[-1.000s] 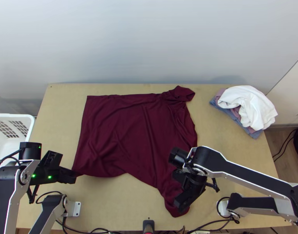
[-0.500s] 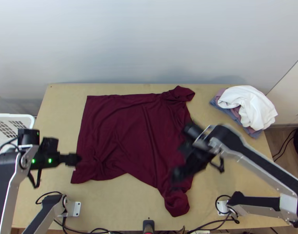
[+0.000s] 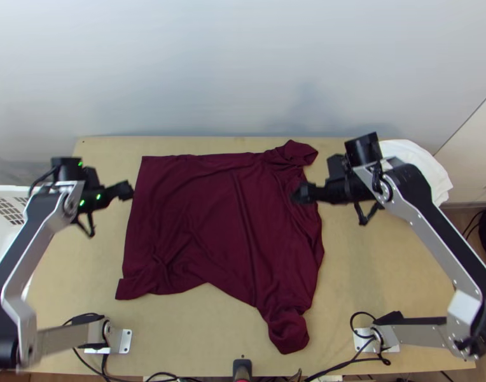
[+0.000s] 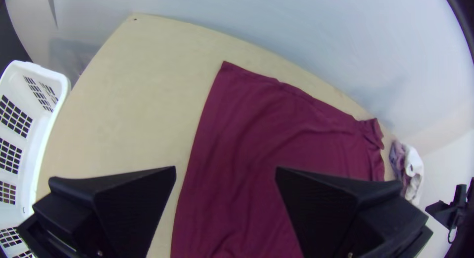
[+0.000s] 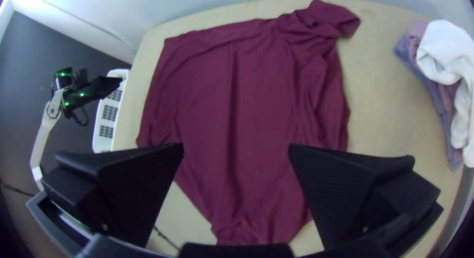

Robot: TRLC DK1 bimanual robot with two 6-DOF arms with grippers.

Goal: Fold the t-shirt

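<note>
The maroon t-shirt [image 3: 205, 210] lay spread across the middle of the worktop [image 3: 395, 267], its hem toward the left edge and its shoulders toward the right, one sleeve [image 3: 299, 153] close to the far edge and the other sleeve [image 3: 289, 331] reaching down near the front edge. Soft creases ran through the body, and both sleeves looked rumpled. The left gripper [image 4: 225, 170] hung by the hem with its fingers wide apart and nothing between them; the right gripper [image 5: 236, 147], spread just as wide and just as empty, was above the shoulder end. The folding itself seemed hardly begun, and the likely next step was to lift the far side and bring it over toward the front edge. The cloth looked thin, light and limp, with nothing fragile about it, so it would probably droop between two holds and drag into new wrinkles if pulled unevenly. The best places to pinch seemed to be the far hem corner [image 3: 145, 160] and the shoulder beside the far sleeve, taken well into the fabric, since a shallow grip on a single layer could slip, and both lifted together to keep the long edge taut
</note>
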